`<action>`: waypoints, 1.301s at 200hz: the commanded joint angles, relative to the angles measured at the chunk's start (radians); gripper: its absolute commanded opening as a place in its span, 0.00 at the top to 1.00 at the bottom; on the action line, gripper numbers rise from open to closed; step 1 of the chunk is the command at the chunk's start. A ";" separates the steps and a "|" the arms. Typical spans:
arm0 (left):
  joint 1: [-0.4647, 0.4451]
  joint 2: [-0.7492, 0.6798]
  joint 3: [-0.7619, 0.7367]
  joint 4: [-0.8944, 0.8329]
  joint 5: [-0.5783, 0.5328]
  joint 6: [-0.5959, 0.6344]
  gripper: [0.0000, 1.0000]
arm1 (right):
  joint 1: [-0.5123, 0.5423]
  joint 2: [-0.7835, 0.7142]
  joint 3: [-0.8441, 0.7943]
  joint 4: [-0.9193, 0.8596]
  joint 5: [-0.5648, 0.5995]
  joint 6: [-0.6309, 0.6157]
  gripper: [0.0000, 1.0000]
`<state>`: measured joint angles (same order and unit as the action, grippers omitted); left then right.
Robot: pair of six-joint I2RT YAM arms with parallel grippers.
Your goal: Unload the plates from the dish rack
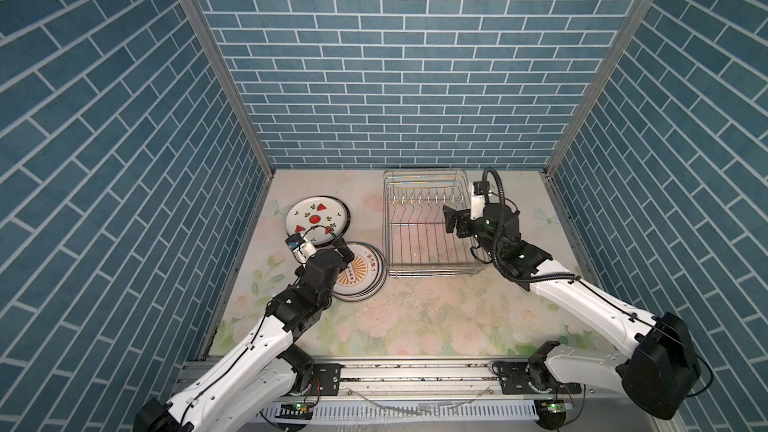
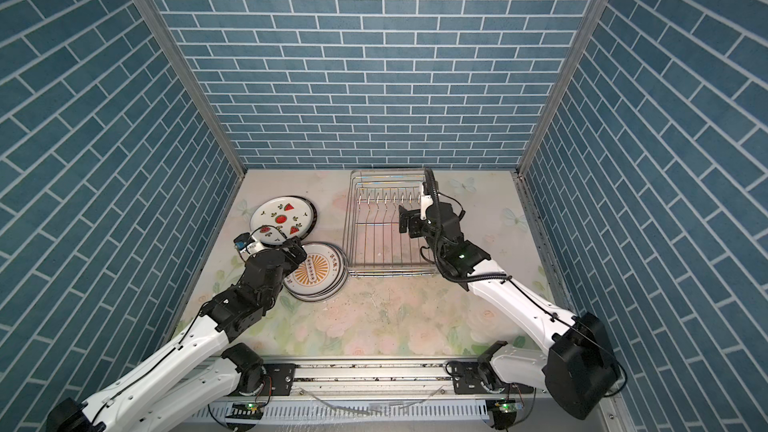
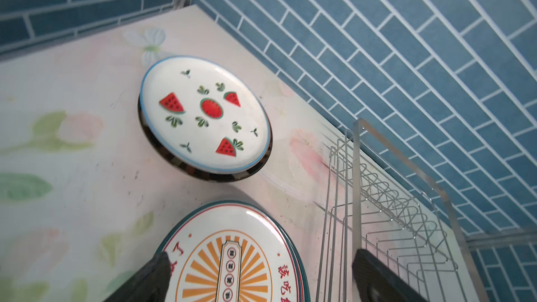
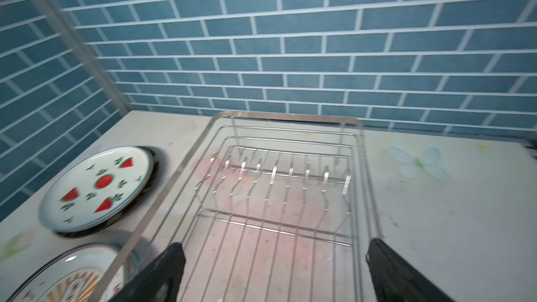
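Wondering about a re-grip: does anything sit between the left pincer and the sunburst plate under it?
Nothing visible does: the left pincer hangs open over the sunburst plate; the dish rack stands off to one side.

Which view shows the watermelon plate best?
Left wrist view: the watermelon plate is whole, sharp and unobstructed, lying on a dark-rimmed plate. Both top views show it small, its near edge hidden by the left arm. Right wrist view shows it motion-blurred.

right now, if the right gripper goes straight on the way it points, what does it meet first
Probably the upright prongs in the dish rack, dead ahead of the right gripper. Height is unclear; it might clear them and reach the rack's far wall.
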<state>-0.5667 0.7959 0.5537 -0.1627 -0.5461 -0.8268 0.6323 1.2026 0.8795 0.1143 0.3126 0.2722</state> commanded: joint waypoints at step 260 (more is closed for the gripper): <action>0.478 0.636 -0.164 0.930 -0.022 0.761 0.00 | -0.500 0.341 -0.372 0.588 0.246 -0.261 0.07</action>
<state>-0.1272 1.4498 0.4030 0.6743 -0.6548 -0.0624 0.1986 1.5723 0.5285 0.6739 0.6353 -0.0418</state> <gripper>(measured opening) 0.996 0.928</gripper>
